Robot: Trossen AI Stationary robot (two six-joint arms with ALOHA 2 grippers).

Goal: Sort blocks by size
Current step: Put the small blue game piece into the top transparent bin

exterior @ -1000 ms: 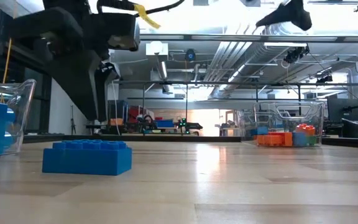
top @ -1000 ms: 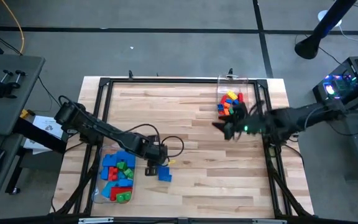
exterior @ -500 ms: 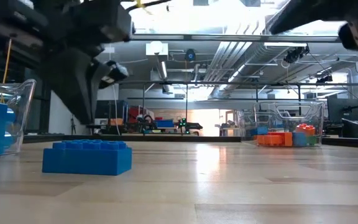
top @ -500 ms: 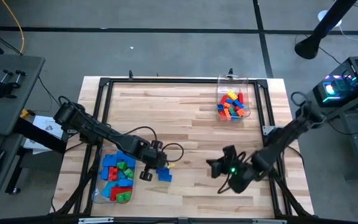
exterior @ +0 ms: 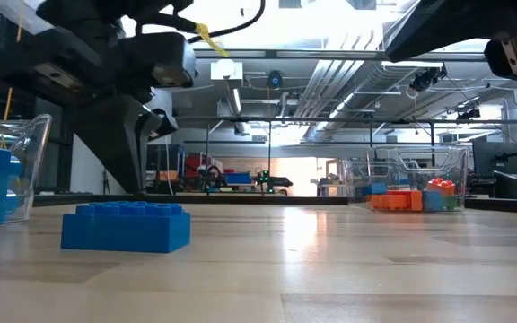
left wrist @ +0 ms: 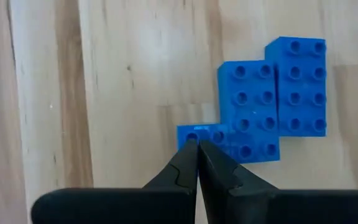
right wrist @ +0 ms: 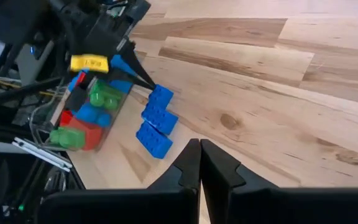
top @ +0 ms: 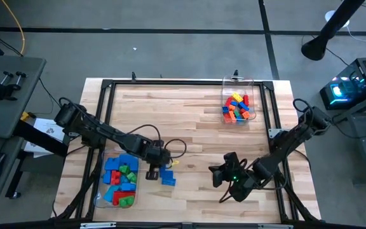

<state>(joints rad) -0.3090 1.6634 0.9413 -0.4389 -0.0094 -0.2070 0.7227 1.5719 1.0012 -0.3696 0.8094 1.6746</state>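
Observation:
Three blue blocks (left wrist: 272,99) lie side by side, studs up, on the wooden table (top: 196,127) beside the near left tub (top: 121,181). That tub holds blue, red and green blocks. The far right tub (top: 237,105) holds small orange, red, blue and yellow blocks. My left gripper (left wrist: 197,143) is shut and points down at the end of the smallest blue block (left wrist: 204,134). My right gripper (right wrist: 199,146) is shut and empty. It hovers over bare table near the front edge, to the right of the blue blocks (right wrist: 157,121), and points toward them. My left gripper comes from above with its shut fingertips at the end of the smallest blue block (left wrist: 191,132). That block lies flat on the table. I cannot tell whether the tips touch it.
A black frame (top: 170,83) runs around the tabletop. The middle of the table (top: 189,121) between the two tubs is bare wood. In the low view the left arm (exterior: 115,81) fills the upper left above the blue blocks (exterior: 126,226).
My right gripper has swung from beside the far right tub toward the table's near edge and now hangs low over the near middle. My left gripper has stayed over the blue blocks with only a small shift. The blocks have not moved.

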